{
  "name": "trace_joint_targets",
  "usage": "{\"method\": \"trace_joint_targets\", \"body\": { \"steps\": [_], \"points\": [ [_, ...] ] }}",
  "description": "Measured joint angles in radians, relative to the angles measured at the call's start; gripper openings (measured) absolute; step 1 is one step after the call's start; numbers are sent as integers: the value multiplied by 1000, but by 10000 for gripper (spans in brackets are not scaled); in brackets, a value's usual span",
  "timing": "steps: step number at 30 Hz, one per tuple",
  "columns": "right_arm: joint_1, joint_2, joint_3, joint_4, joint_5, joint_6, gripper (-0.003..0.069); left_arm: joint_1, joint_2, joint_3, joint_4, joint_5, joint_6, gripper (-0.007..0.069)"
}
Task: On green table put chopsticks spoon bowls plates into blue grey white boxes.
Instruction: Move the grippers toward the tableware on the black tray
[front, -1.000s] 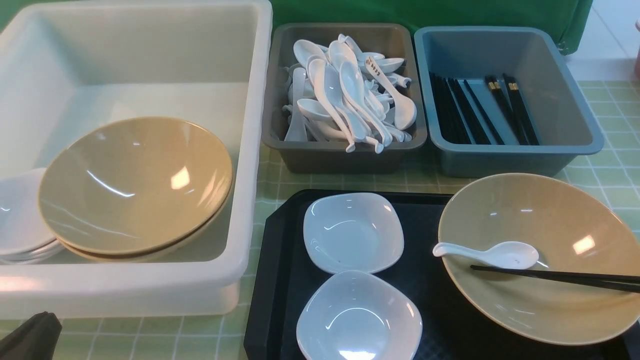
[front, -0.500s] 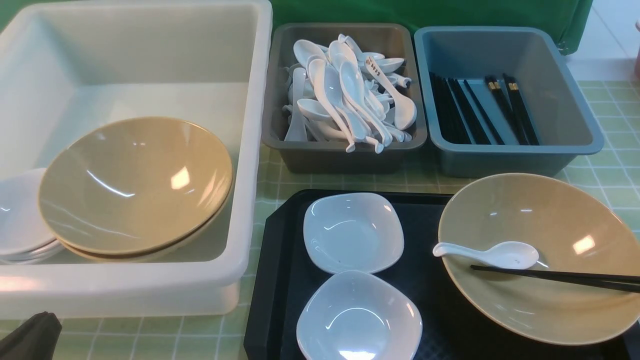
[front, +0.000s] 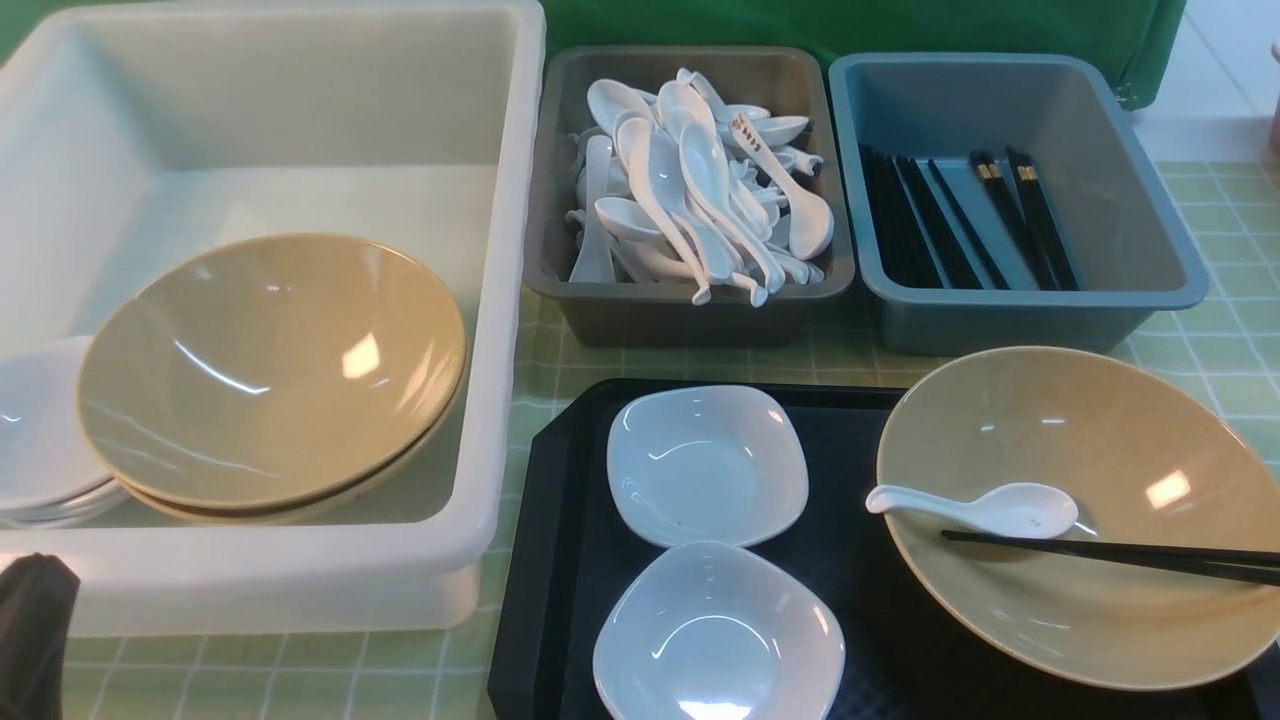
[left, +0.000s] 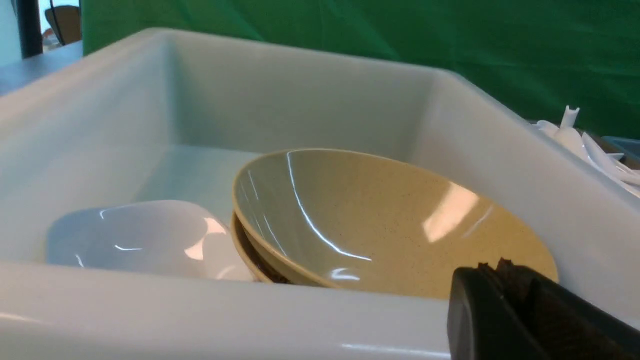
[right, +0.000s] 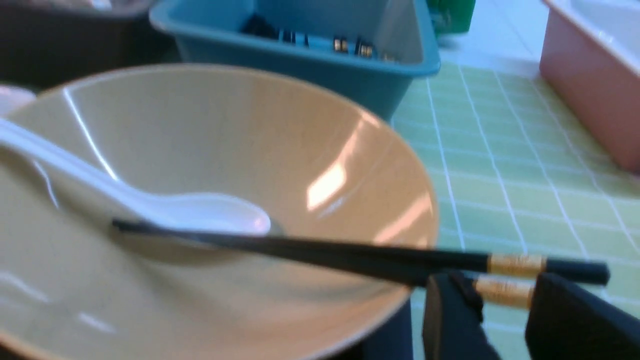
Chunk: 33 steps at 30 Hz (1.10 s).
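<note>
the left gripper (left: 500, 270) is kept clenched and empty, raised at the near wall of the white box (front: 300, 585). the right gripper (right: 505, 320) is parted, with the gold-banded ends of the chopsticks (right: 350, 255) seen between its jaws; these are laid across the tan bowl (front: 1100, 600) on the right.

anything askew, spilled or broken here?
Nothing spilled or broken. Spoons heaped in the grey box, a few handles poking over its front rim. Stacked tan bowls in the white box sit tilted, one edge over the white plates.
</note>
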Motion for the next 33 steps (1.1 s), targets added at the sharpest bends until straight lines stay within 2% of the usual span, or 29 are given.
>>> {"method": "trace_joint_targets", "body": {
  "steps": [4,7,10,12,13,15,16,18,21,24,25,26,28,30,33],
  "points": [
    [0,0,1,0,-69,33,236,0,0,0,13,-2,6,-1],
    [0,0,2,0,-130,104,236,0,0,0,17,-6,9,-1],
    [0,0,2,0,-208,153,236,0,0,0,3,-66,-10,-1],
    [0,0,2,0,-343,197,236,-1,0,0,-66,-248,-95,-1],
    [0,0,2,0,-355,204,236,-1,0,0,-70,-248,-100,-1],
    [0,0,2,0,-454,238,236,-1,0,0,-106,-377,-143,-1],
    [0,0,-8,-1,-519,279,236,-1,0,-2,-132,-488,-180,-1],
    [0,19,-65,-1,-510,312,236,-3,11,-51,-139,-498,-221,-1],
    [0,107,-249,-1,-433,330,236,-3,88,-233,-82,-405,-243,-1],
    [0,275,-505,-1,-288,330,236,-3,223,-476,37,-194,-247,-1],
    [0,275,-522,-1,-276,330,236,-3,245,-509,51,-160,-249,-1],
    [0,371,-646,-1,-177,323,236,-3,336,-636,87,-34,-250,-1],
    [0,491,-769,-1,-40,267,236,-3,444,-759,111,150,-250,-1],
    [0,609,-855,-1,107,190,236,-3,541,-826,125,321,-240,-1],
    [0,728,-887,5,214,120,236,-18,632,-826,129,416,-232,-1]
  ]
}}
